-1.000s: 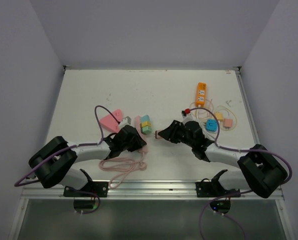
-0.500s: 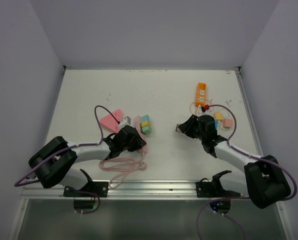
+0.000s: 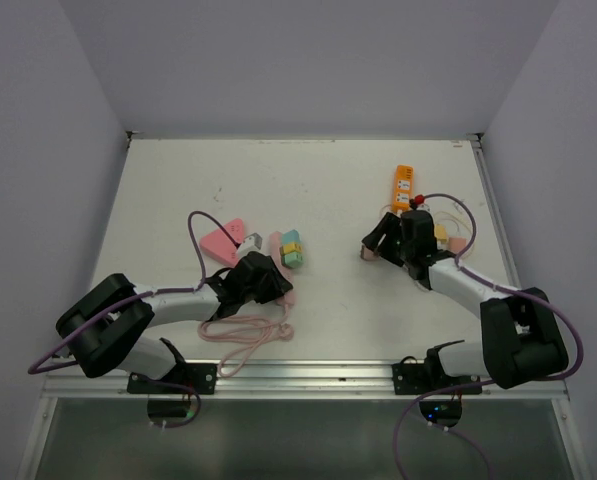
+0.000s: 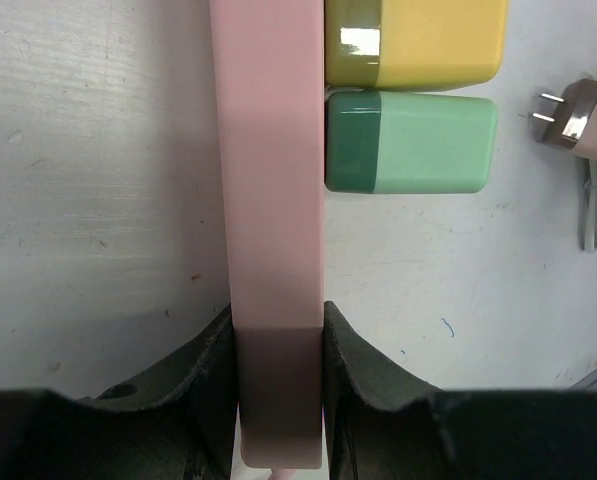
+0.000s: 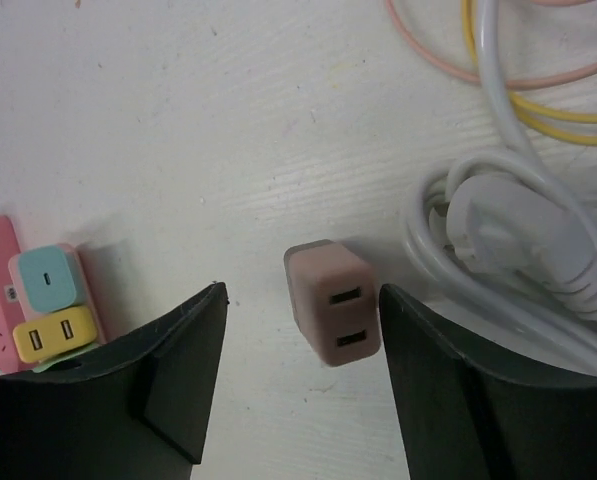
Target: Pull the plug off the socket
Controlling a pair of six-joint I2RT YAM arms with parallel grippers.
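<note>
Swung rightward since a second earlier, the right fingers [image 5: 178, 390] stood wide open, the plug [image 5: 333, 315] lying loose between them on the bench [image 5: 178, 150]; the left fingers [image 4: 203, 375] clamped the socket strip [image 4: 268, 150].

Top external: fixed high behind the arm bases, tilted down and forward, far enough off to take in the whole table [image 3: 178, 190]; bases at 6 o'clock, back wall at 12.

Left wrist: straight down and very close. Pink socket strip [image 4: 270, 180] running 6 to 12 between the left gripper [image 4: 275, 335] fingers, yellow plug [image 4: 418, 40] and green plug [image 4: 418, 140] at 1.

Right wrist: also downward, slightly farther off, right gripper [image 5: 298, 300] fingers framing the pink adapter [image 5: 333, 315].

Shared by all three: strip and plugs, at 8 in the right wrist view, just 9 of centre from above.
</note>
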